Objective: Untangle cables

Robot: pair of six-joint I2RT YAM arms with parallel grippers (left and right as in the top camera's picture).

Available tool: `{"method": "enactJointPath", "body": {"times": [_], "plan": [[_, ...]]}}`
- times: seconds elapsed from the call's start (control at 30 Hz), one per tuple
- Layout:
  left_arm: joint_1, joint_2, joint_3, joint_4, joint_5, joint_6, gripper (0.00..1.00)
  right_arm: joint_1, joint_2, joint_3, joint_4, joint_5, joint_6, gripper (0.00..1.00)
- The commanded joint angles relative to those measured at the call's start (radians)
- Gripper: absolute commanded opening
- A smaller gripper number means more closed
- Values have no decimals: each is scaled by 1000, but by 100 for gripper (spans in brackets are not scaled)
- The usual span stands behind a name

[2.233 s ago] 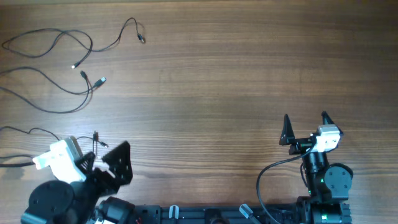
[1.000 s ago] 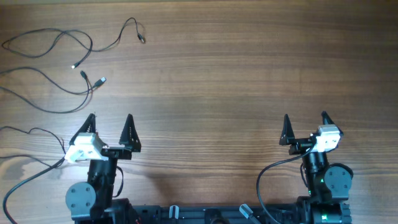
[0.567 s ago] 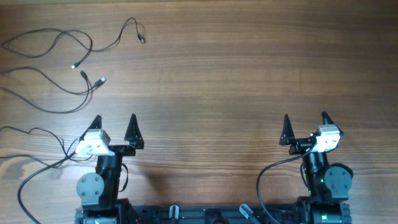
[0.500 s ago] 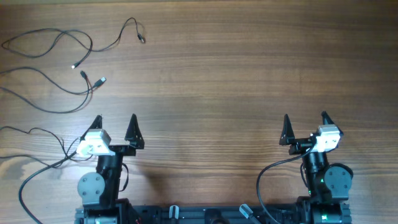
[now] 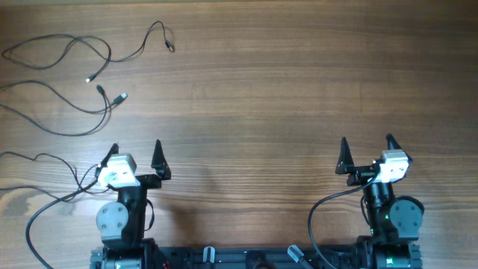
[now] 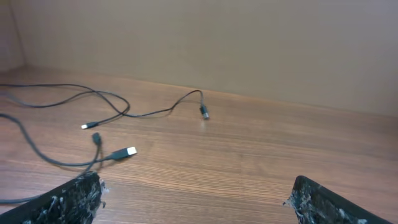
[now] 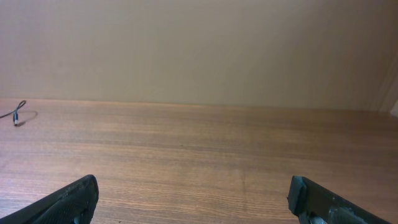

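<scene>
Several thin dark cables point(image 5: 75, 43) lie loose on the wooden table at the far left. One ends in a dark plug point(image 5: 171, 47), another in a silvery-white plug point(image 5: 123, 96). A further thin cable point(image 5: 37, 157) runs in from the left edge toward my left arm. In the left wrist view the cables point(image 6: 112, 102) and the white-tipped plug point(image 6: 127, 151) lie ahead and to the left. My left gripper point(image 5: 135, 146) point(image 6: 196, 186) is open and empty, short of them. At the right, far from the cables, my right gripper point(image 5: 367, 139) point(image 7: 193, 183) is open and empty.
Thicker black arm cables loop by the left base point(image 5: 33, 217) and the right base point(image 5: 321, 205). In the right wrist view, one cable end point(image 7: 18, 112) shows at the far left. A plain wall point(image 7: 199, 50) stands behind the table.
My left arm has come forward and down from the near left corner and now points straight ahead, shifting only slightly in the last second. The right arm and the cables have not moved.
</scene>
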Motion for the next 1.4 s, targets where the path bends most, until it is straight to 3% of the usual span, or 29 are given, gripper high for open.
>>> {"method": "enactJointPath", "body": {"times": [0.0, 0.2, 1.37], "plan": [[6, -11, -6, -4, -43, 27, 100, -8, -15, -1, 2, 18, 16, 100], [5, -11, -6, -4, -43, 153, 100, -8, -15, -1, 2, 18, 16, 100], [5, -11, -6, -3, -35, 75, 100, -8, -15, -1, 2, 18, 16, 100]]}}
